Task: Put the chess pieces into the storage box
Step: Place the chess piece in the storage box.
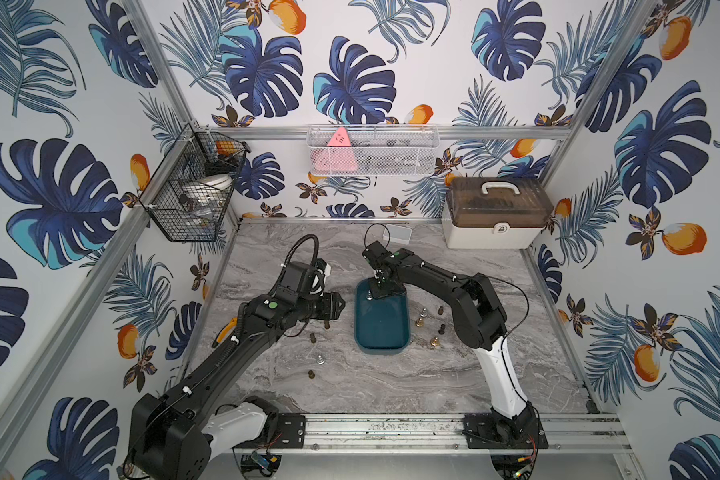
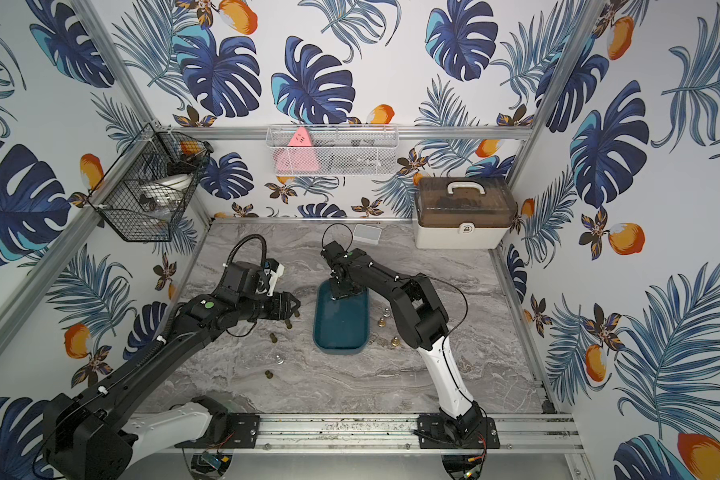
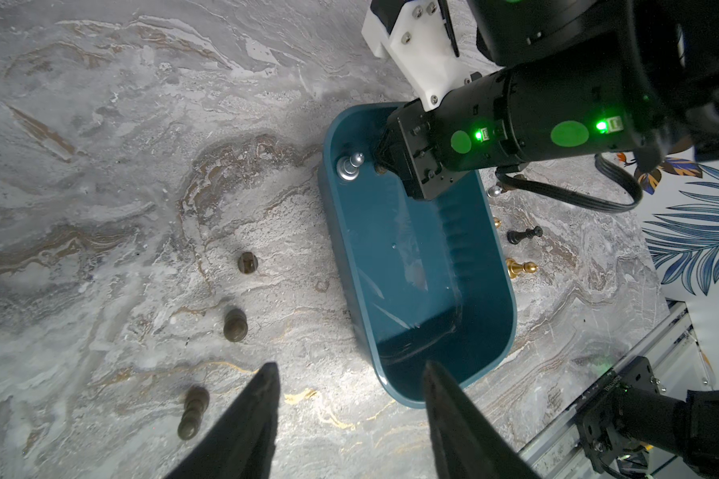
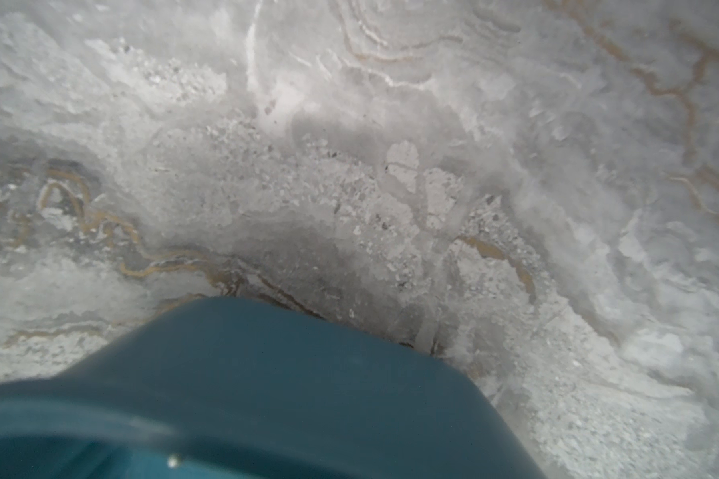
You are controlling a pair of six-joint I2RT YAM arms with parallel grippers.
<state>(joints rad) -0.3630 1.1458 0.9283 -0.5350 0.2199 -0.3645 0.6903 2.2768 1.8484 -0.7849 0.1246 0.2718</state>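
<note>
Storage box (image 1: 381,332) holds one silver chess piece (image 3: 348,168) next to clenched right end effector (image 3: 382,164); left end effector (image 3: 349,365) released beside box.

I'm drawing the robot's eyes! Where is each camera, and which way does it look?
Both top views: high in front, looking down on table and tray; both arms show.
Left wrist: behind the open left gripper, looking past it at the tray; right gripper shows.
Right wrist: low over the tray's end, facing the table; no robot part shows.
Shared: left wrist and a top view show the silver piece in the tray.
</note>
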